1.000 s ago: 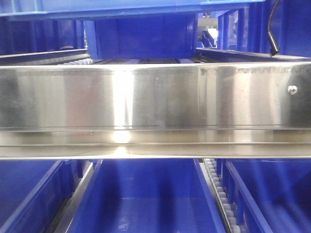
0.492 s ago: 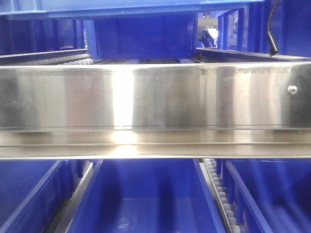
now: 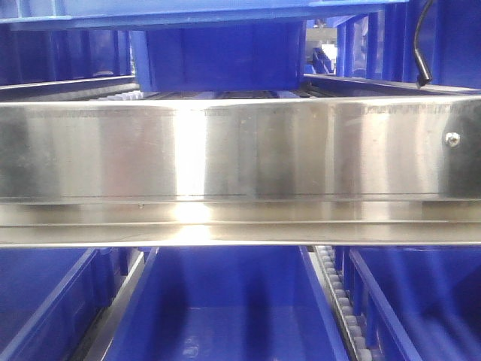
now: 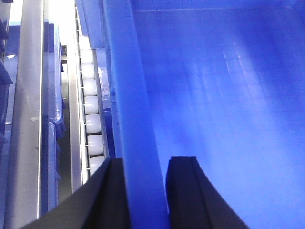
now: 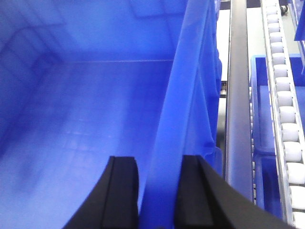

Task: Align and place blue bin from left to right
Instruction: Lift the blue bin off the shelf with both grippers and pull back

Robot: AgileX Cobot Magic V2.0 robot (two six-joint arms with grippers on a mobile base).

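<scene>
The blue bin fills the left wrist view, empty inside. My left gripper straddles its left rim, one black finger outside and one inside, both pressed against the wall. In the right wrist view the same blue bin shows its bare floor. My right gripper clamps the right rim in the same way. The front view shows a bright-blue rim and body above the steel rail, with neither gripper visible there.
A wide steel rail crosses the front view. Deeper-blue crates sit below it at the centre, left and right. White roller tracks run beside the bin. A black cable hangs at the upper right.
</scene>
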